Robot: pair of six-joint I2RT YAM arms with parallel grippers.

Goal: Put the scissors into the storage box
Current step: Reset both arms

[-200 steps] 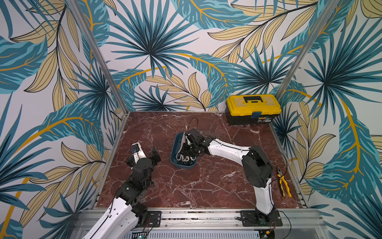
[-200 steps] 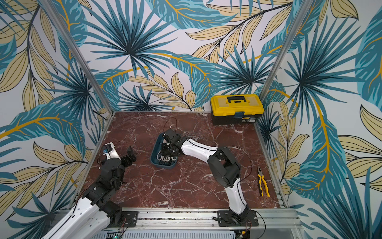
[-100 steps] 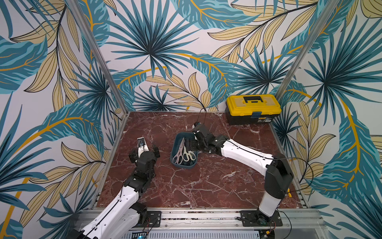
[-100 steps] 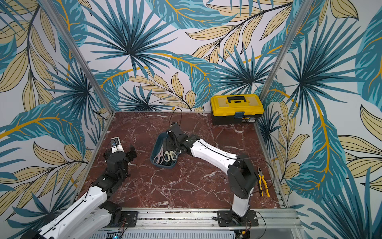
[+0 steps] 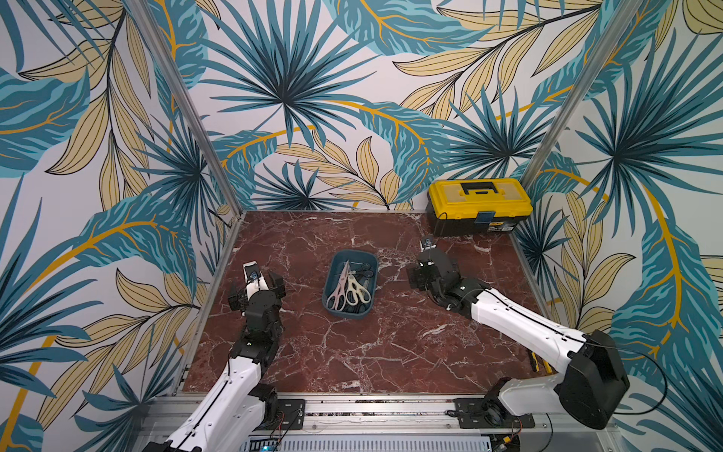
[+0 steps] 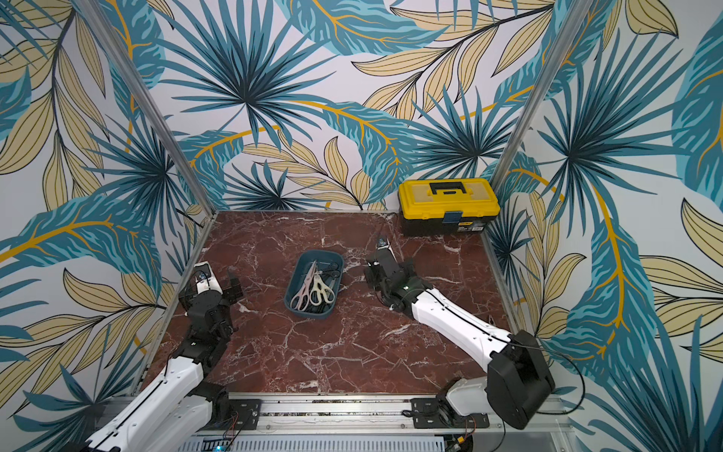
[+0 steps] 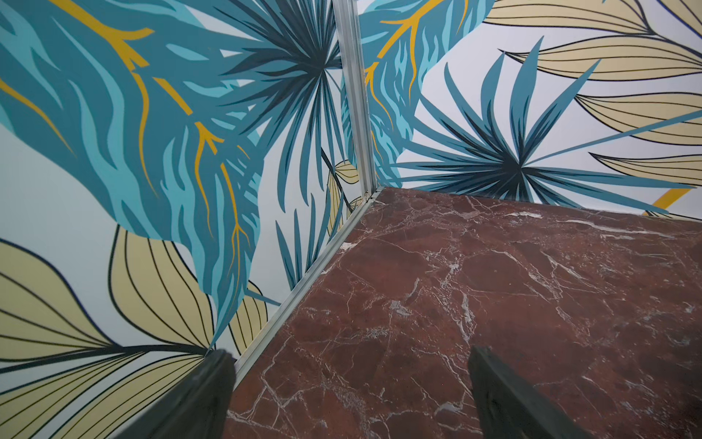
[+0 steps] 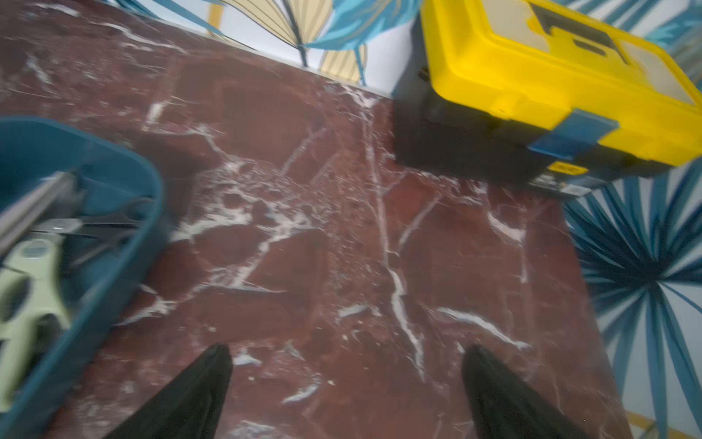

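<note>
The storage box [image 5: 346, 313] [image 6: 309, 313], a small teal tub, stands mid-table in both top views. Several scissors lie inside it: a pink-handled pair [image 5: 337, 296] [image 6: 300, 298], a cream-handled pair [image 5: 358, 291] [image 6: 321, 293] and black ones partly hidden beneath. My right gripper [image 5: 430, 270] [image 6: 385, 270] [image 8: 347, 361] hovers to the right of the box, open and holding nothing. The right wrist view shows the box's rim [image 8: 150, 182] and a cream handle [image 8: 34, 273] off to one side. My left gripper [image 5: 256, 291] [image 6: 211, 291] [image 7: 349, 365] is open over bare marble by the left wall.
A yellow-lidded black toolbox [image 5: 479, 203] [image 6: 448, 203] [image 8: 532, 76] sits in the back right corner. Yellow-handled pliers [image 5: 542, 364] peek out behind my right arm near the right edge. Leaf-patterned walls close in the table on three sides.
My right gripper has opened, left the scissors lying in the storage box and drawn back to the right of it. My left arm has shifted a little by the left wall.
</note>
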